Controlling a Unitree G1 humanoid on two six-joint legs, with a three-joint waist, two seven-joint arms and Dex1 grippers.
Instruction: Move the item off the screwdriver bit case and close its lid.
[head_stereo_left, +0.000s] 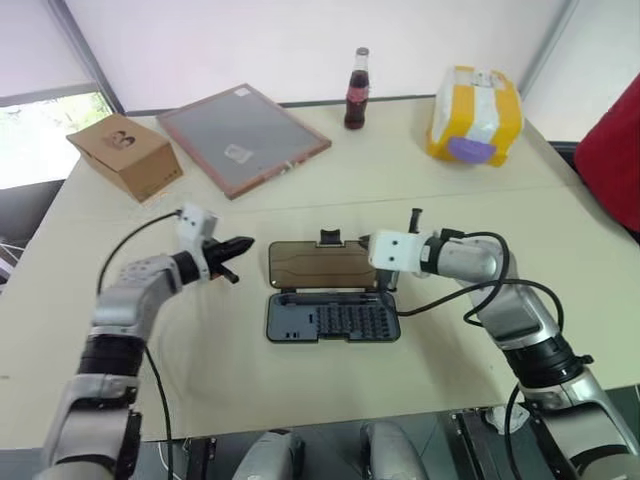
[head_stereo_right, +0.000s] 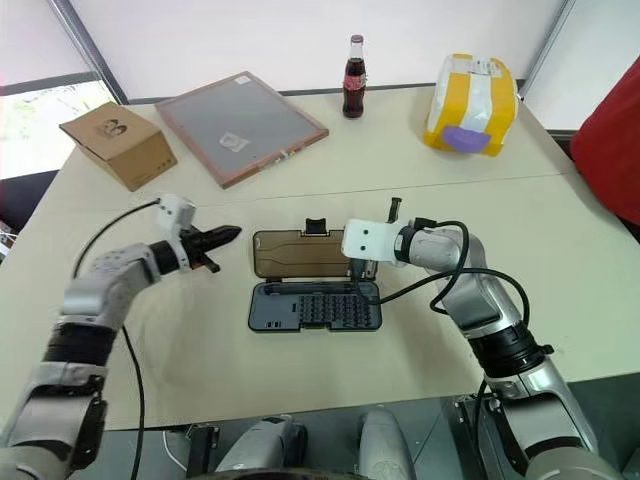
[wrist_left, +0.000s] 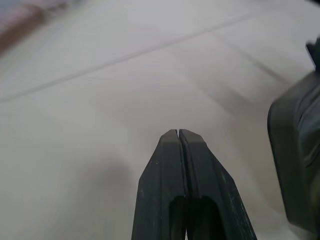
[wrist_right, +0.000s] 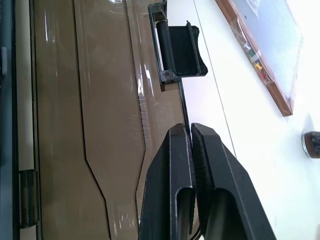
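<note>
A screwdriver bit case (head_stereo_left: 333, 320) lies open near the middle of a beige table (head_stereo_left: 300, 400), its smoky-brown lid (head_stereo_left: 320, 264) flat on the far side of the bit-filled base, with nothing resting on either half. The right gripper (wrist_right: 190, 131), its two black fingers pressed together, appears to pinch or press against the lid's far edge, just beside the black latch tab (wrist_right: 180, 49); whether the thin plastic is truly caught between them cannot be told. The left gripper (head_stereo_left: 243, 244), also pressed together and empty, hangs just left of the lid.

The clearing step looks finished, and closing the lid seems to be in hand. The next move likely calls for swinging that far edge up and over the hinge toward the robot, then pressing the latch home.

Across the far side of the table stand a cardboard box (head_stereo_left: 125, 153), a pink-framed grey board (head_stereo_left: 243, 138), a cola bottle (head_stereo_left: 356, 90) and a yellow-and-white package (head_stereo_left: 474, 116), before pale window blinds.
</note>
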